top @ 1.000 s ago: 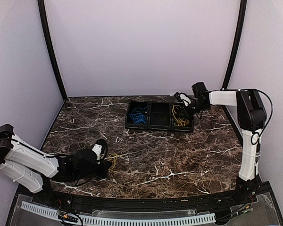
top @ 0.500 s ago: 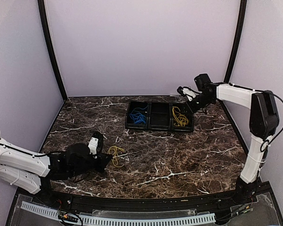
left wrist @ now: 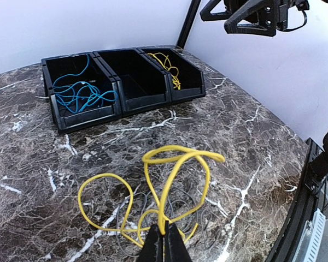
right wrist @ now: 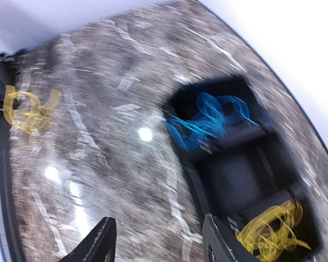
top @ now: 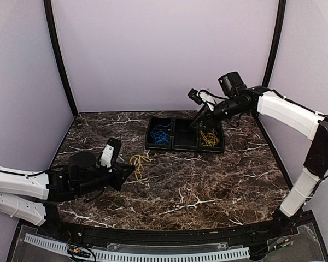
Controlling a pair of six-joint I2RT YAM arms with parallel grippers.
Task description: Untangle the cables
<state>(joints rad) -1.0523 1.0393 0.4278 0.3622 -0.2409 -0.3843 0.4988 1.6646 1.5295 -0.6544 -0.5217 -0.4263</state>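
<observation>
While the left gripper [left wrist: 164, 243] is pinching the yellow cable [left wrist: 175, 169] at 9 o'clock, right gripper [right wrist: 158, 240] hanging released, the grey cable [left wrist: 132, 196] underneath is probably risking snagging.

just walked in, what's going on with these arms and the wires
The left gripper is shut on a thin yellow cable looped above the marble table. The right gripper hangs open and empty above a black three-bin plastic tray. A thin blue cable lies in its left bin, another yellow cable in its right bin; the middle bin holds nothing.
</observation>
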